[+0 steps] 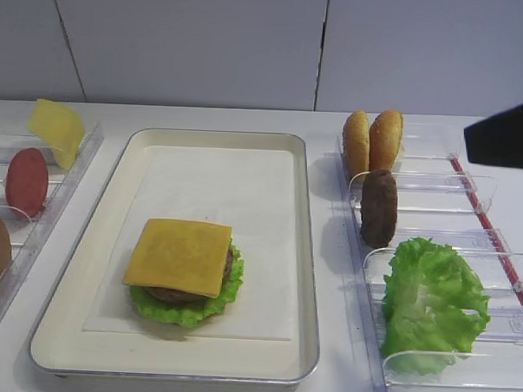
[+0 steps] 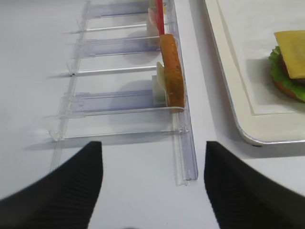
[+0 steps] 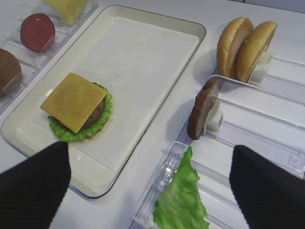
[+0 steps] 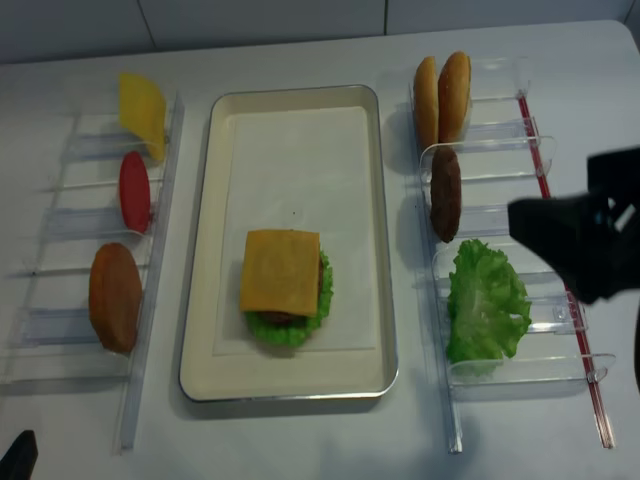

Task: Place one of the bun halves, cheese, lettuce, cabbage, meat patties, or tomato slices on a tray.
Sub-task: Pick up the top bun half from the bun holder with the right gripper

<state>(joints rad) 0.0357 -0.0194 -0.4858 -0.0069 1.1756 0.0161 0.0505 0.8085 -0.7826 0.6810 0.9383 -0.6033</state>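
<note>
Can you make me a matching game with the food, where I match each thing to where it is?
Things:
1. cheese
2. tomato slice
3. two bun halves
4. loose lettuce

Places:
A. rack right of the tray, far end
B. on top of the stack on the tray
C. rack left of the tray
D. rack right of the tray, near end

Pairs: 1-B, 2-C, 3-A, 4-D

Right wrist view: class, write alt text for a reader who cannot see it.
A cream tray holds a stack of lettuce, patty and cheese slice. Right of it, clear racks hold two bun halves, a meat patty and a lettuce leaf. The open right gripper frames the bottom corners.
</note>
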